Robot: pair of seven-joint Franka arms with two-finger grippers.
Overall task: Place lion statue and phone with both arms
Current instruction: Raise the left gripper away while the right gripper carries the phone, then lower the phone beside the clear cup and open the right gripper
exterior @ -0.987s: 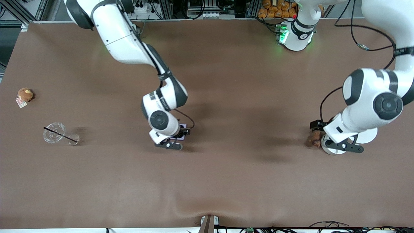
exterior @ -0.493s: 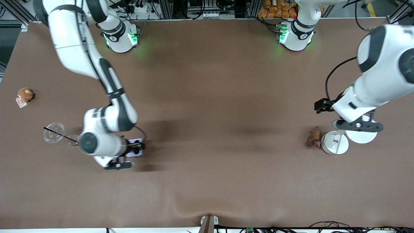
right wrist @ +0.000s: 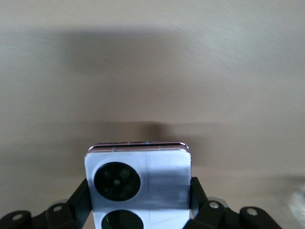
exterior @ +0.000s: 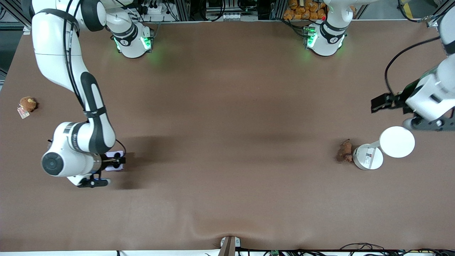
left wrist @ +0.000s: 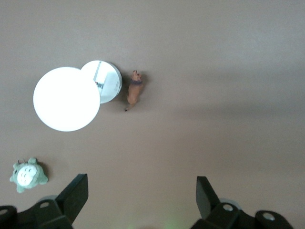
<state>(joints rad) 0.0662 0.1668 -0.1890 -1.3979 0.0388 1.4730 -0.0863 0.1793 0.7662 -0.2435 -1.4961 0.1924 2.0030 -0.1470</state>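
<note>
Carrying phone (exterior: 114,155) low over table (exterior: 227,199) at right arm's end: right gripper (exterior: 113,163) jaws clamped on its sides, camera face up; best lowered level before release. Lion statue (exterior: 345,150) lying on table beside white round base (exterior: 368,157), long axis near-to-far. Left gripper (left wrist: 142,195) raised above, jaws apart, empty.

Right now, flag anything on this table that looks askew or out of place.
Nothing looks spilled or damaged. The lion statue lies on its side against a white round lamp base. The right hand holds the phone just above the table; the left hand is open and empty.
</note>
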